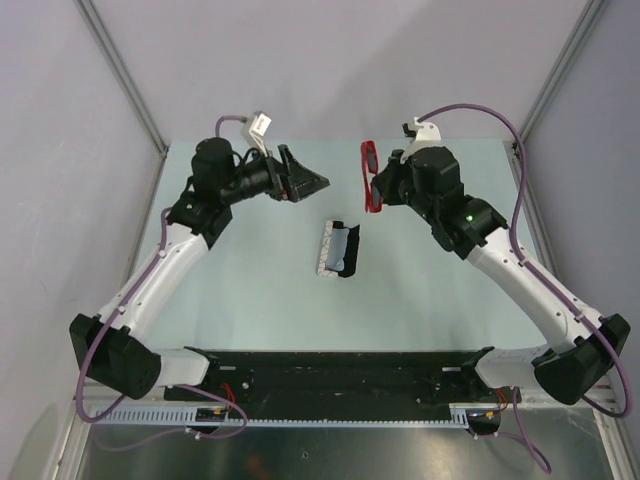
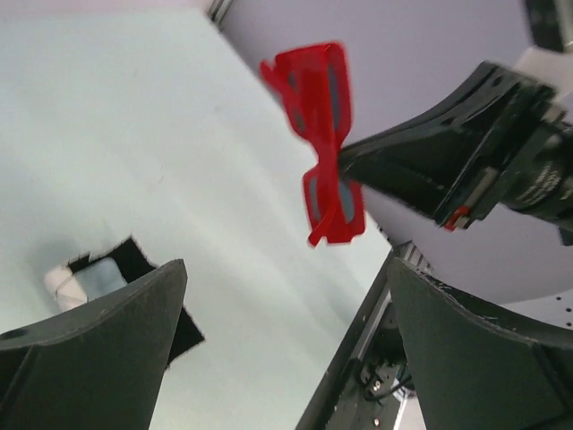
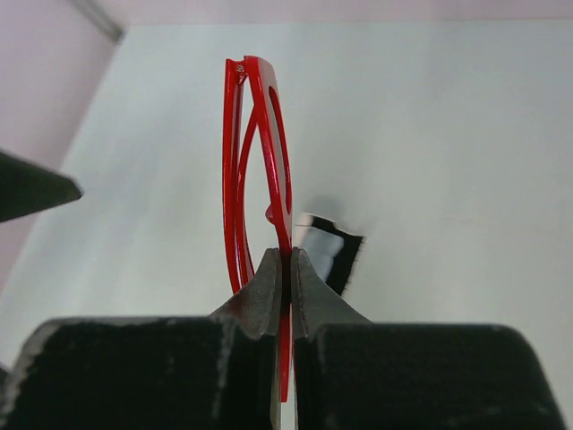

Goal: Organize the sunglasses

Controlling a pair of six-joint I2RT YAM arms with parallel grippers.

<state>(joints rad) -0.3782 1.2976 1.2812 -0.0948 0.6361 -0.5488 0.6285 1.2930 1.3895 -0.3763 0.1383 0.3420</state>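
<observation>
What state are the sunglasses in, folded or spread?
Folded: the sunglasses show their temple arms lying flat against the frame, pinched in the right gripper.

We log the sunglasses (image 2: 324,143) as thin red plastic, smooth and glossy, with bright highlights along the frame edges. Their lenses look smooth and grey-tinted.

The right gripper (image 3: 283,262) has black fingers (image 3: 134,376) with a matt, finely grainy face. The left gripper (image 2: 282,269) shows the same dull black finish, faintly speckled.

The table (image 1: 260,290) is pale, smooth and matt, with no glare.

The case (image 1: 328,248) is white and patterned outside; its black lining looks soft and fuzzy at the edge.

The arm shells (image 1: 160,265) read as white semi-gloss plastic. The cables (image 1: 515,150) wear a smooth purple sheath.
</observation>
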